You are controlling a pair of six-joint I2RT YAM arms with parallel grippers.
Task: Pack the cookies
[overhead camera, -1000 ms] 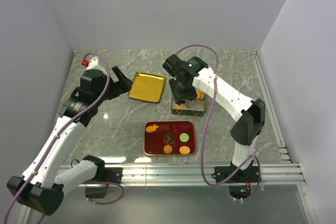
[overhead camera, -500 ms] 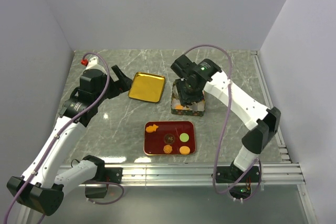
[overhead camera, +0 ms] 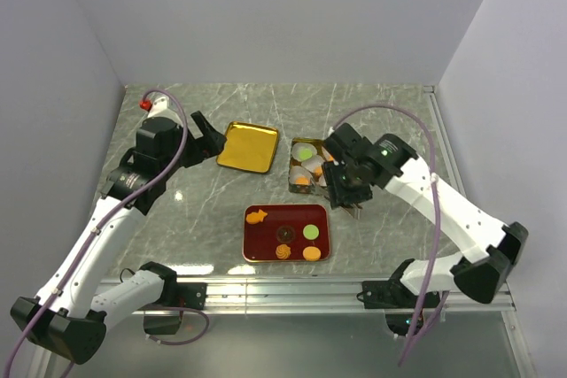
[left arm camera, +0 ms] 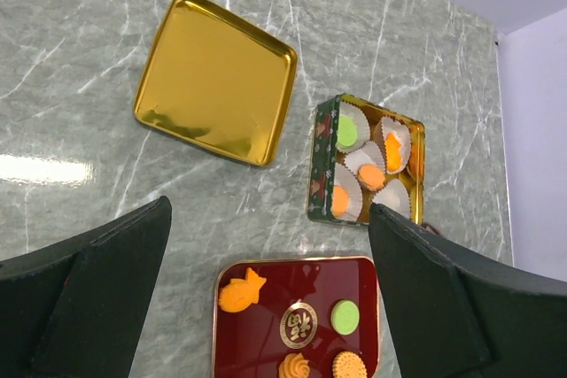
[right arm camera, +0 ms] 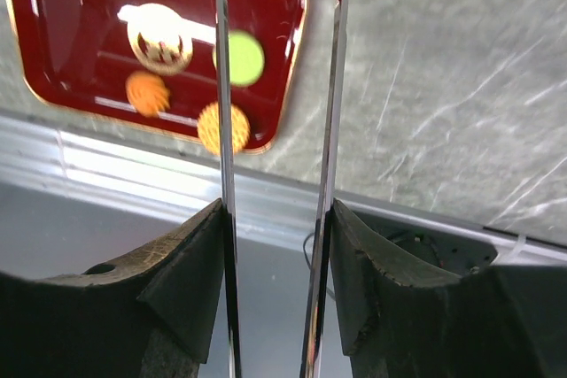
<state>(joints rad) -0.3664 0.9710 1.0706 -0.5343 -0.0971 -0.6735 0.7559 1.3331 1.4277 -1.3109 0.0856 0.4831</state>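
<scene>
Several cookies lie on a red tray [overhead camera: 266, 241]: an orange fish [overhead camera: 256, 216], a green disc [overhead camera: 311, 231], an orange swirl [overhead camera: 283, 251] and an orange waffle disc [overhead camera: 311, 253]. A green tin [overhead camera: 306, 189] behind the tray holds white paper cups with green and orange cookies. My right gripper [overhead camera: 345, 185] is right of the tin and holds metal tweezers [right arm camera: 221, 86], whose tips are out of the wrist view. My left gripper [overhead camera: 205, 135] is open and empty, high above the table; its wrist view shows the tin [left arm camera: 321, 165] and the tray [left arm camera: 266, 343].
The tin's gold lid [overhead camera: 248, 146] lies upside down on the marble, left of the tin and just right of my left gripper. A red cable plug sits on my left arm. Aluminium rails [overhead camera: 354, 285] run along the near edge.
My right arm has swung from over the tin to its right and towards me, uncovering the tin's cups and cookies. The left arm has barely moved.
</scene>
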